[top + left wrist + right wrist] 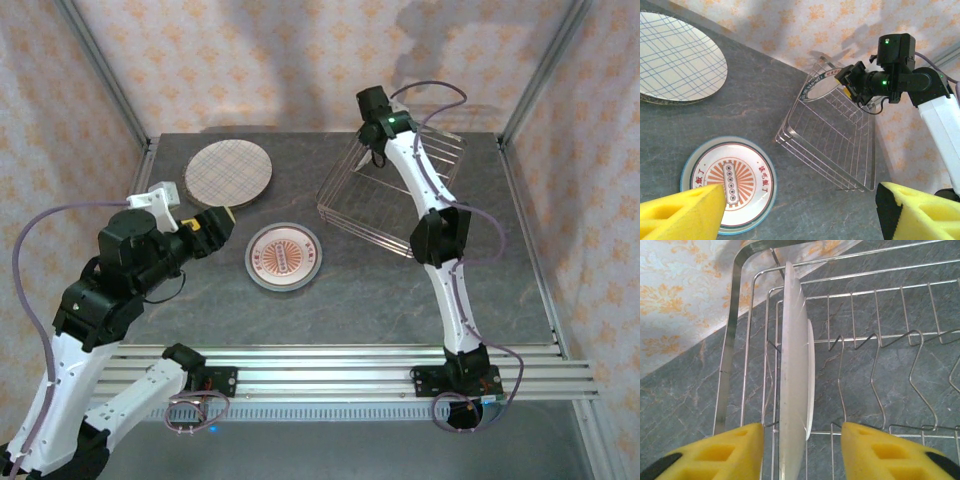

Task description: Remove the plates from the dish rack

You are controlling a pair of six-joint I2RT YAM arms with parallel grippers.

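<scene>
**One plate stands in the dish rack, two lie on the counter**

The dish rack (392, 196) sits on the dark grey counter (380, 300) at about 2 o'clock in the top view. It is made of thin shiny wire. One pale plate (792, 365) stands on its edge in the slots near the far corner of the rack.

The right tool (802, 440) is over that corner. It is partly open and closing, with one of its yellow fingers (730, 450) on each side of the standing plate. There is a small gap on both sides, so it is not touching the plate.

A plaid plate (228, 172) lies flat at about 10 o'clock on the counter. A plate with a red sun pattern (285, 256) lies flat near the middle, at 5 o'clock from the plaid plate and well apart from the rack.

The left tool (215, 225) is at 9 o'clock from the red sun plate. It is spread wide and holds nothing.
</scene>
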